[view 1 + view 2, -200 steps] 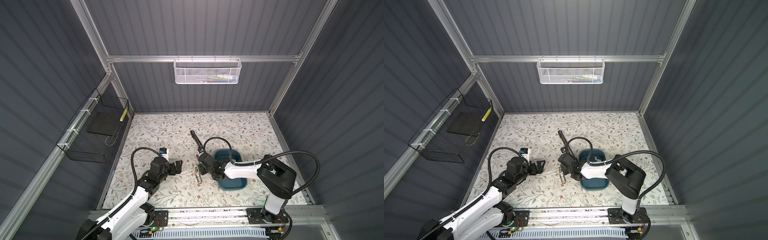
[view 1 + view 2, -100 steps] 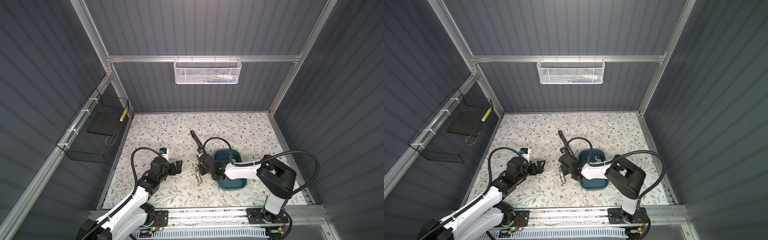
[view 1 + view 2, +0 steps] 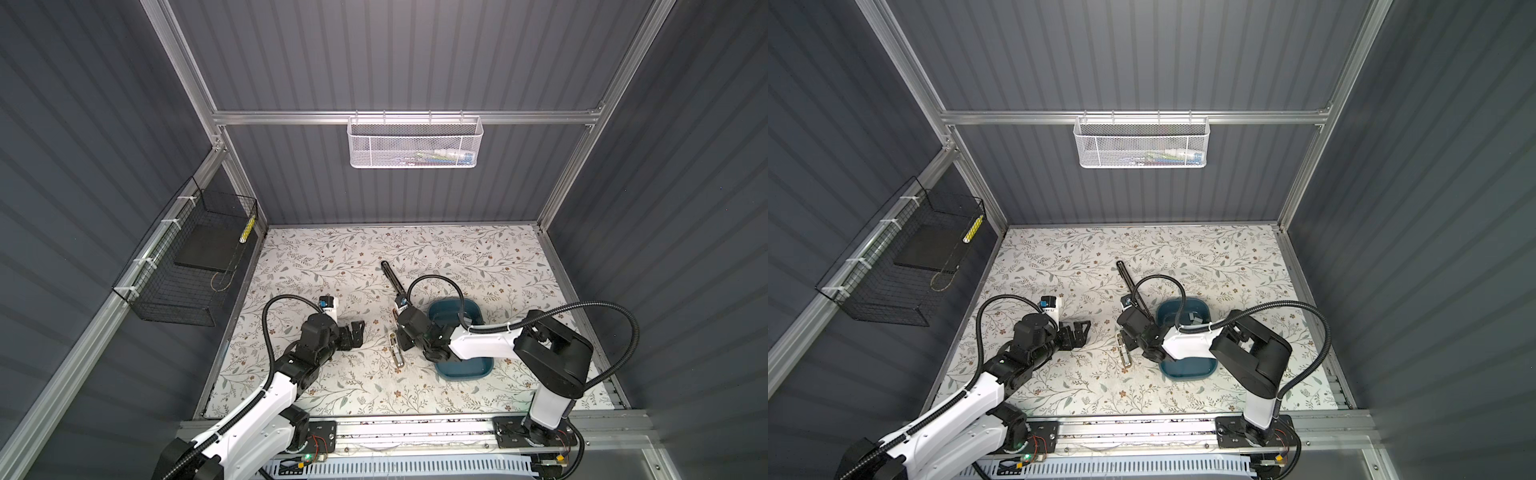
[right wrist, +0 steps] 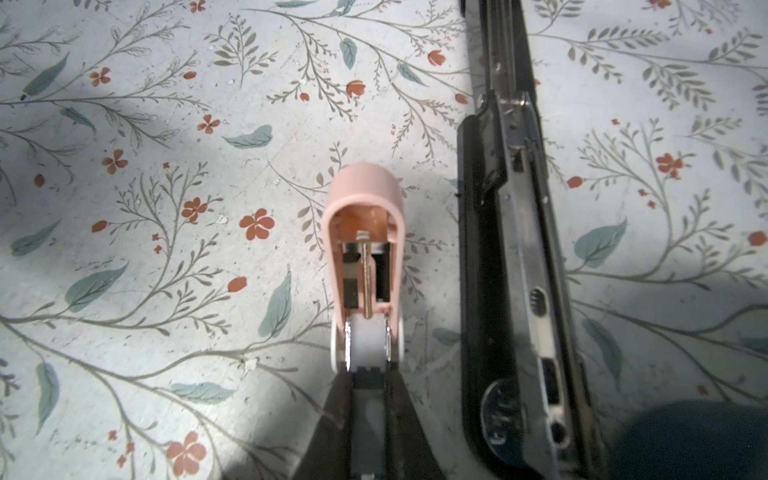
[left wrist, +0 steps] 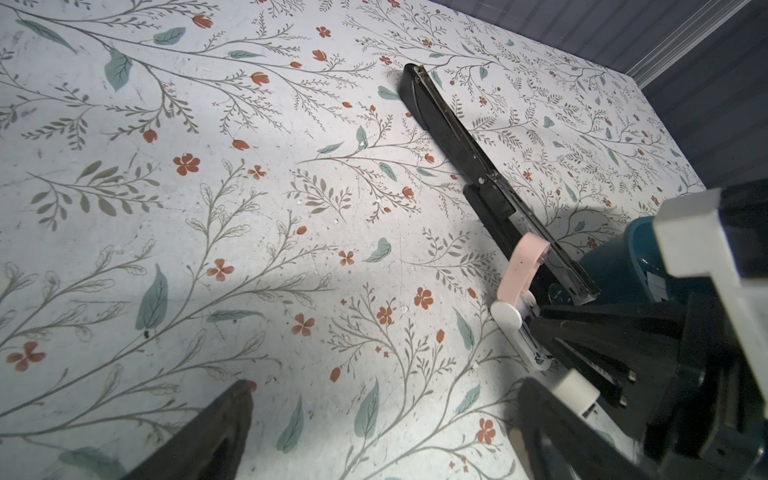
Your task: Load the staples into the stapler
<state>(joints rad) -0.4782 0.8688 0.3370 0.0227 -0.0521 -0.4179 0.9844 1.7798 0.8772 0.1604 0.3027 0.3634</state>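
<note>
Nothing visibly shifted over last second. Right gripper (image 4: 368,374) closed narrow at open magazine of pink stapler (image 4: 361,232); pinched strip not discernible. Left gripper (image 3: 355,332) wide, empty, well apart. Staples (image 3: 1192,318) lie in blue tray (image 3: 465,370). Risk: light stapler skids or strip cocks in channel, being unbraced. Black stapler (image 4: 511,249) just beside crowds approach.

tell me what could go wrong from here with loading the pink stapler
1. The right gripper is shut right over the pink stapler's open magazine; a skewed push there could jam it or flip the lid shut.
2. Nothing braces that small stapler: the left gripper is open and apart from it, so it may slide.
3. The black stapler lies close beside; the right gripper could knock it.
</note>
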